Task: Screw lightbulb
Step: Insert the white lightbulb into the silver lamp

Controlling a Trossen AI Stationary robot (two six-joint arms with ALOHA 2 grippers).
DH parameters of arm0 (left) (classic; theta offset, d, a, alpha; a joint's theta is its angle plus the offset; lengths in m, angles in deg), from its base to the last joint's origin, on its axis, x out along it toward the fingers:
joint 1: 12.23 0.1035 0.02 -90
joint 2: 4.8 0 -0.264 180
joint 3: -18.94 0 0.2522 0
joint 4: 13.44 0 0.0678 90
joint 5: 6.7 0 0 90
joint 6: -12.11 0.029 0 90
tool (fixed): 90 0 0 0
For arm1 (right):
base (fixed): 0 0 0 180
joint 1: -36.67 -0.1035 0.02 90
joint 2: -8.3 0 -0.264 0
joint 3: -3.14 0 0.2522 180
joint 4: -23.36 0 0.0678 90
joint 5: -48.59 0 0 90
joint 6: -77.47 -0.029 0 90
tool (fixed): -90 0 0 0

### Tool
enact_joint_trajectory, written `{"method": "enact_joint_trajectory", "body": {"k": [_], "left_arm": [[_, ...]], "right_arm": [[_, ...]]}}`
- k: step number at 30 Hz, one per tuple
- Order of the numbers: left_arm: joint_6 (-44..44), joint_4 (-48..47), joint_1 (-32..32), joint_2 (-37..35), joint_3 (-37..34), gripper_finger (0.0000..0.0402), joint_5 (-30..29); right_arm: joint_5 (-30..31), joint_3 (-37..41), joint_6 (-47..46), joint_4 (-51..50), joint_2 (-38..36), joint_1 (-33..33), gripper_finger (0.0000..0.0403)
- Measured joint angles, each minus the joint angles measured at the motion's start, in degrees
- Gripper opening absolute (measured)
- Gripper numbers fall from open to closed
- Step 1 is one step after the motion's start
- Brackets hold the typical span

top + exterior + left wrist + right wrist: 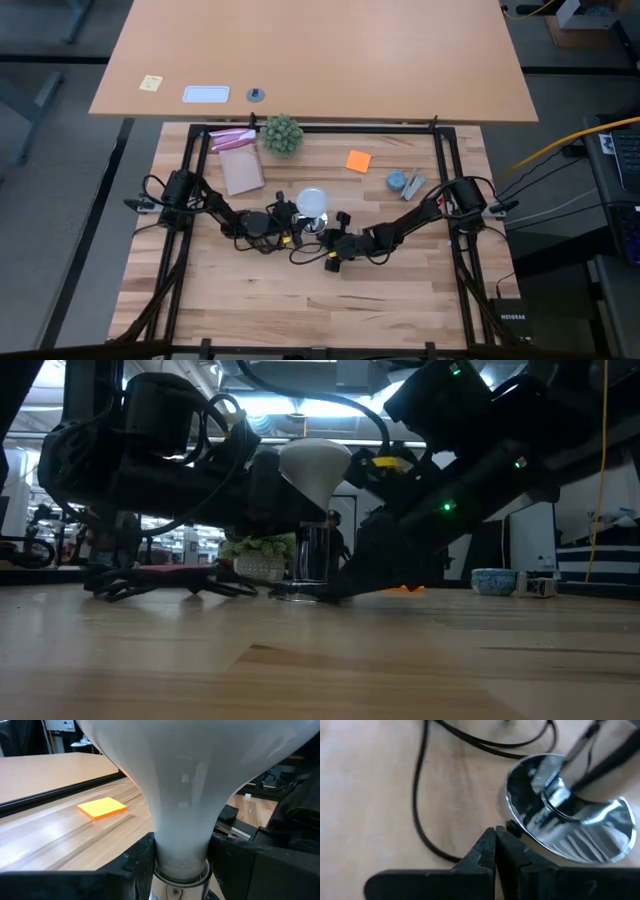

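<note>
Centre frame: white lightbulb (312, 200) between two dark arms' tools; green spiky plant (282, 134) above, orange note (358, 160) right.

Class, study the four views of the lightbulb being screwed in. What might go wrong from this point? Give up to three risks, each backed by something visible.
1. The left end effector grips the lightbulb at its narrow neck; frosted glass could slip or crack under twisting.
2. The right end effector, shut, only presses the edge of the shiny socket base; the base might spin with the bulb.
3. The black cord loops close by and may snag.
</note>
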Motion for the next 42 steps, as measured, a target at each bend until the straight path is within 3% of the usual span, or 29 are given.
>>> {"method": "enact_joint_trajectory", "body": {"k": [14, 26, 36, 42], "left_arm": [[0.1, -0.15, 0.09, 0.0, -0.04, 0.0153, -0.44], [0.03, -0.02, 0.07, 0.0, -0.04, 0.0153, 0.18], [0.01, 0.04, 0.07, 0.0, -0.02, 0.0153, 0.31], [0.01, 0.04, 0.04, 0.0, -0.02, 0.0153, 0.31]], "right_arm": [[14.95, 0.35, -5.04, -12.62, -2.8, 0.23, 0.0007], [16.53, 0.41, -5.0, -11.92, -2.91, 3.77, 0.0007], [21.03, 0.37, 0.33, -10.44, -6.34, -0.6, 0.0007], [18.63, 0.35, 2.78, -10.12, -10.41, -3.14, 0.0007]]}}
